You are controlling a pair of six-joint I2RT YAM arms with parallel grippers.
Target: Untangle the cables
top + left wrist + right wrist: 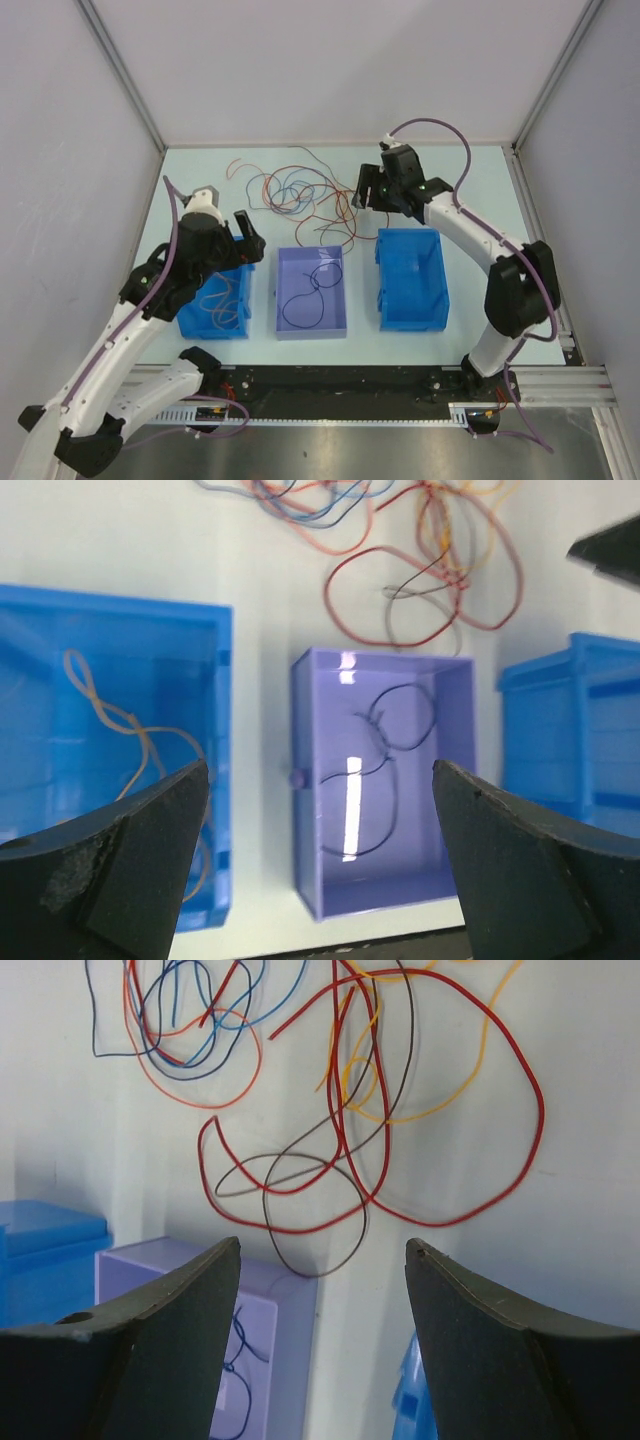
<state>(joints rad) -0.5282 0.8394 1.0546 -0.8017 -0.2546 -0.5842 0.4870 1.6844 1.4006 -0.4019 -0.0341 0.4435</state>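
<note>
A loose tangle of red, orange, blue and brown cables (300, 190) lies on the table behind three bins, and shows in both wrist views (450, 580) (340, 1110). One orange-tan cable (222, 300) (130, 725) lies in the left blue bin (210, 333). A dark navy cable (305, 300) (385, 750) lies coiled in the purple bin (312, 333). My left gripper (248, 235) (320, 770) hangs open above the left bin's far right corner, holding nothing. Over the tangle's right edge my right gripper (365, 190) (323, 1243) is open and holds nothing.
A second blue bin (412, 275) stands right of the purple one, under the right arm. White walls close in the table on the left, back and right. A black rail with both arm bases runs along the near edge.
</note>
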